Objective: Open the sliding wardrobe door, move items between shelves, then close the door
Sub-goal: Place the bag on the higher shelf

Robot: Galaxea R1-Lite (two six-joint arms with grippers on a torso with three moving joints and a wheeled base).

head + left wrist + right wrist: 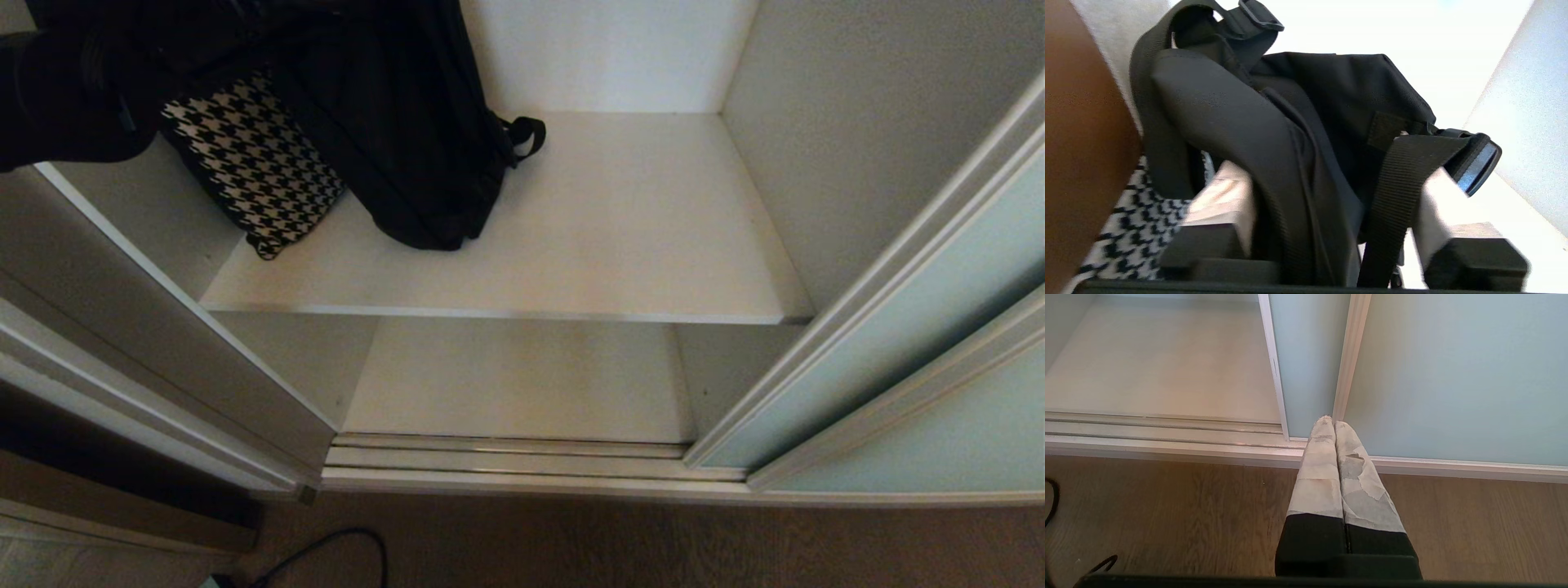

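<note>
A black fabric bag (408, 122) leans at the back left of the upper white shelf (637, 229), its strap loop hanging off to the right. My left gripper (1329, 175) is open around its straps: a padded shoulder strap (1229, 122) and a webbing strap (1400, 179) run between the pale fingers (1220, 196). In the head view only the dark left arm (65, 90) shows, at the top left. The lower shelf (522, 376) is bare. The sliding wardrobe door (898, 327) stands slid over to the right. My right gripper (1331, 424) is shut, parked low by the door's bottom frame (1351, 355).
A black-and-white houndstooth bag (253, 163) lies against the black bag's left side. The grooved metal floor track (506, 457) runs along the wardrobe's front. A black cable (326, 547) lies on the wooden floor (653, 547). The wardrobe's side walls bound the shelves.
</note>
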